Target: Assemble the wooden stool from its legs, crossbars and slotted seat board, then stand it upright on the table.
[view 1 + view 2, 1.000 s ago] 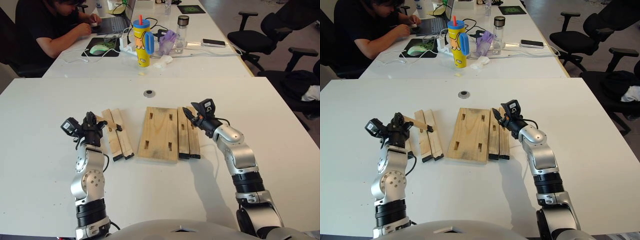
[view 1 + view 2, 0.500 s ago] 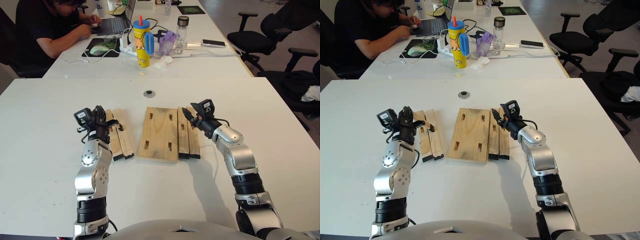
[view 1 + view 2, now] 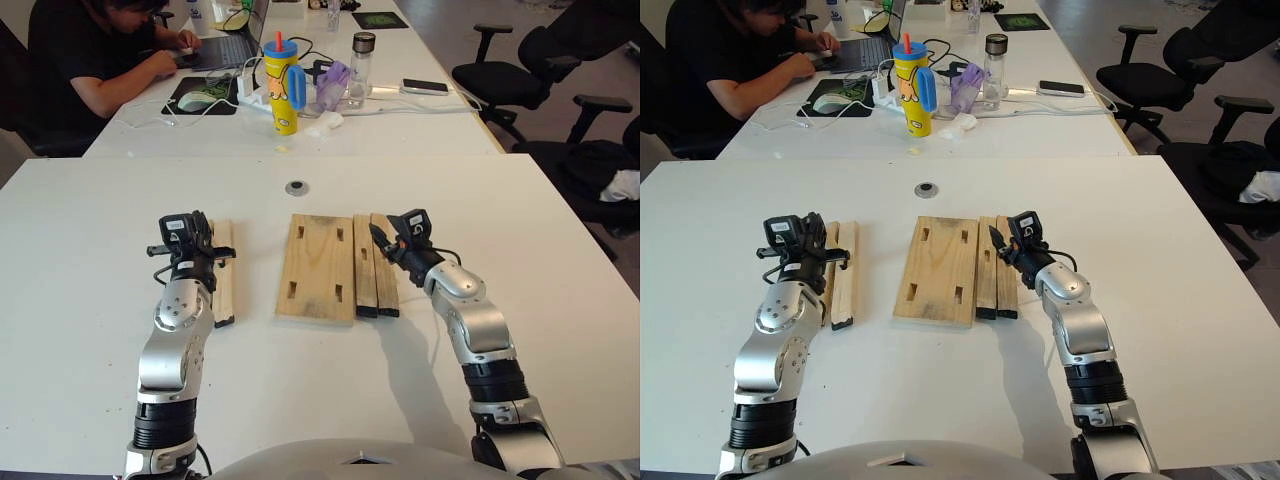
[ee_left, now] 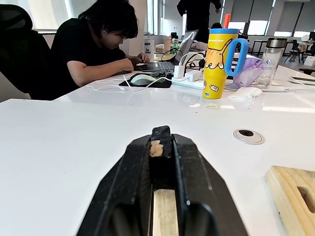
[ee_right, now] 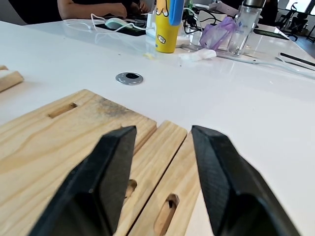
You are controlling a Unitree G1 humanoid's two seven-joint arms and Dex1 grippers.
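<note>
Wooden crossbar (image 4: pixel 165 219) pinched in left gripper (image 3: pixel 195 252), nine o'clock of the seat board (image 3: pixel 318 268); right gripper (image 3: pixel 380 236), parted at three o'clock, should straddle one leg (image 3: pixel 386 278) squarely.

White table (image 3: pixel 90 300), slotted seat board (image 3: pixel 318 266), two legs (image 3: pixel 375 270) beside it, round grommet (image 3: pixel 296 187)

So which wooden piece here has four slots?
The wide seat board in the middle; the bars on either side of it are much narrower.

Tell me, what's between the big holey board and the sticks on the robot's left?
Nothing: just bare white table between the seat board and the left sticks, seen in the left eye view.
</note>
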